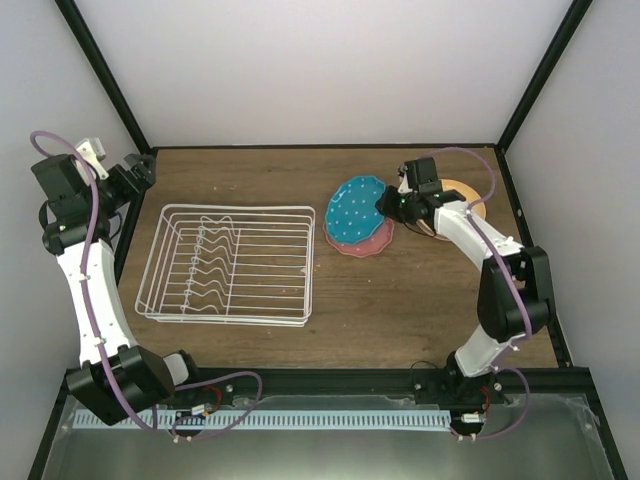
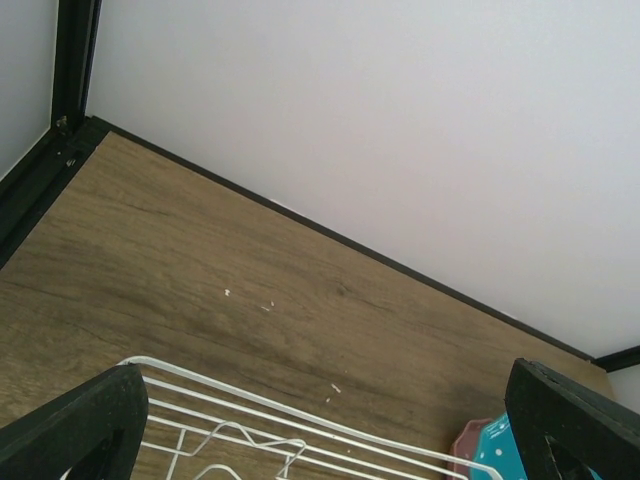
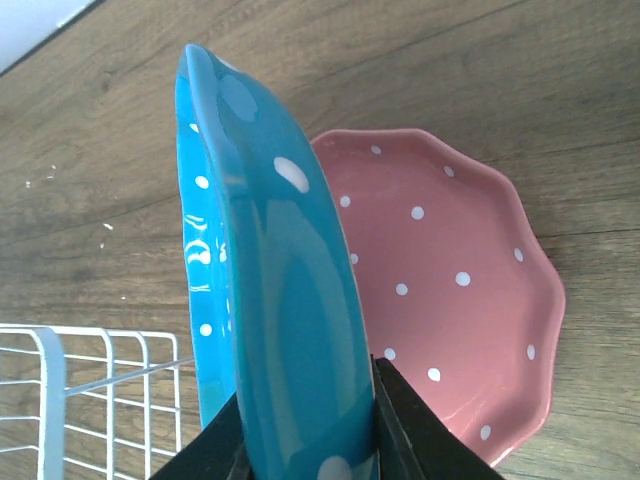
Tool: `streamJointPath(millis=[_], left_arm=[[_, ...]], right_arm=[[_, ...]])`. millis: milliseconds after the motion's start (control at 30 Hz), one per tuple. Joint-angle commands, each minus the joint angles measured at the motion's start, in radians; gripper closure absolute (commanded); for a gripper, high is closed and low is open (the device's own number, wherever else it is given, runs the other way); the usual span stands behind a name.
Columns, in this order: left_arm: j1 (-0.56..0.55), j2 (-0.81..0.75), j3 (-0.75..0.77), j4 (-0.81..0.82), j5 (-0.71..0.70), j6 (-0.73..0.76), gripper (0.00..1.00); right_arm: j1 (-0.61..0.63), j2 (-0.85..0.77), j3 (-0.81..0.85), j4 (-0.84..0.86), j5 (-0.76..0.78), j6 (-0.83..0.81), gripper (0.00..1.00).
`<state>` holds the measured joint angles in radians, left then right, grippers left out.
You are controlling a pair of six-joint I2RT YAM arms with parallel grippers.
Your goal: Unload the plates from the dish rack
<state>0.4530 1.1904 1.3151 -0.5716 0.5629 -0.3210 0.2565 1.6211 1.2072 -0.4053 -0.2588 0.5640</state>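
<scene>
The white wire dish rack (image 1: 232, 264) stands left of centre and holds no plates; its far corner shows in the left wrist view (image 2: 250, 420). My right gripper (image 1: 392, 205) is shut on the rim of the white-dotted teal-blue plate (image 1: 356, 208), held tilted over the white-dotted salmon-red plate (image 1: 365, 240) lying flat on the table. In the right wrist view the teal plate (image 3: 270, 290) stands edge-on between the fingers (image 3: 420, 425), the salmon plate (image 3: 450, 290) behind it. An orange-yellow plate (image 1: 470, 195) lies behind the right arm. My left gripper (image 1: 140, 170) is open and empty at the far left.
The wooden table (image 1: 400, 300) has black frame rails along its left and right edges and a white back wall. The rack's corner (image 3: 60, 400) lies close left of the held plate. The pink and mint green plates are out of view.
</scene>
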Motion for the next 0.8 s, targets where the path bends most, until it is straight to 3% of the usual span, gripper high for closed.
streamJointPath(millis=[0,400,767], left_arm=[[0.003,-0.007,0.030,-0.017,0.014,0.021,0.00],[0.003,-0.026,0.029,-0.035,0.007,0.032,0.00],[0.004,-0.034,0.018,-0.042,0.008,0.030,0.00]], right_arm=[[-0.011,0.020,0.034,0.114,-0.060,0.033,0.99],[-0.017,0.100,0.034,0.121,-0.069,0.043,0.99],[-0.024,0.168,0.066,-0.027,-0.024,-0.012,0.79]])
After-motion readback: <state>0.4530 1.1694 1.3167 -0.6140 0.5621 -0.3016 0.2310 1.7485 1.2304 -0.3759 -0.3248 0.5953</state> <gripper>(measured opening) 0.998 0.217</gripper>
